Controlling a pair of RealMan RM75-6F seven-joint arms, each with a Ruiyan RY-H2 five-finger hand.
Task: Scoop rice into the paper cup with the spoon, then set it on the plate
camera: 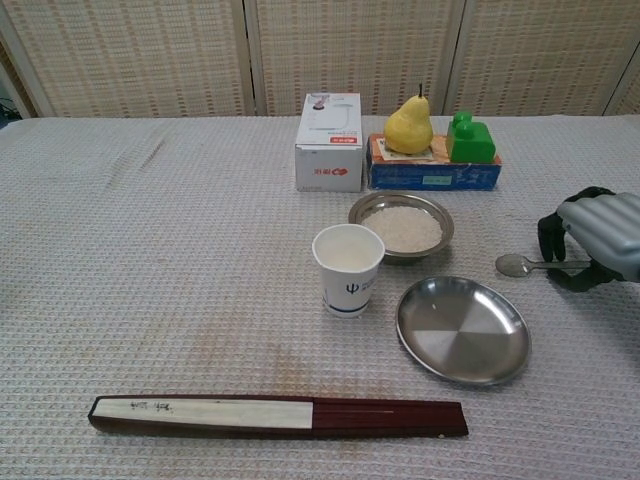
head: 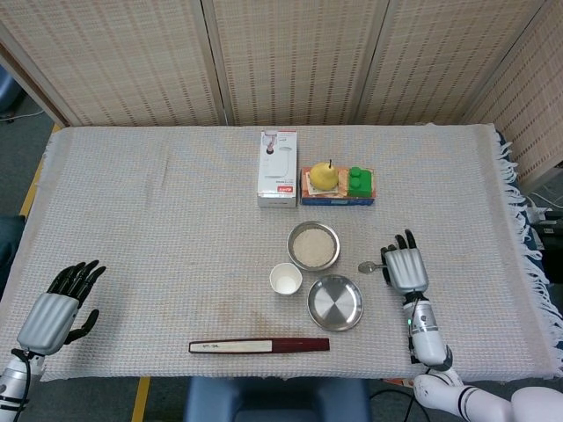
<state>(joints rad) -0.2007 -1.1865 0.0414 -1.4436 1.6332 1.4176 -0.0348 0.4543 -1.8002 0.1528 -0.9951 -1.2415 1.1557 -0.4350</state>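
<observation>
Head view: a table [head: 158, 220] draped in a pale woven cloth, fringed along its right edge, stands before a folding screen [head: 290, 61] of woven panels; grey floor shows at 9 o'clock. Near the centre sits the bowl of rice [head: 313, 245], the paper cup [head: 285, 279] at its 7 o'clock, and the empty plate [head: 334, 302] at its 5 o'clock. The spoon [head: 369, 266] lies at 3 o'clock of the bowl, its handle under the right hand [head: 405, 266], whose fingers curl over it. The left hand [head: 60, 305] hovers over the table's 8 o'clock corner, fingers loosely apart, holding nothing. A closed fan [head: 259, 345] lies at 6 o'clock. At 12 o'clock stand a white box [head: 277, 168] and a blue box [head: 337, 195] carrying a pear [head: 323, 174] and a green block [head: 360, 180].

Chest view: the right hand [camera: 600, 236] hunches over the spoon's [camera: 515, 265] handle; whether it grips yet I cannot tell. The cup [camera: 347, 268] stands upright, just left of the plate [camera: 462, 329].
</observation>
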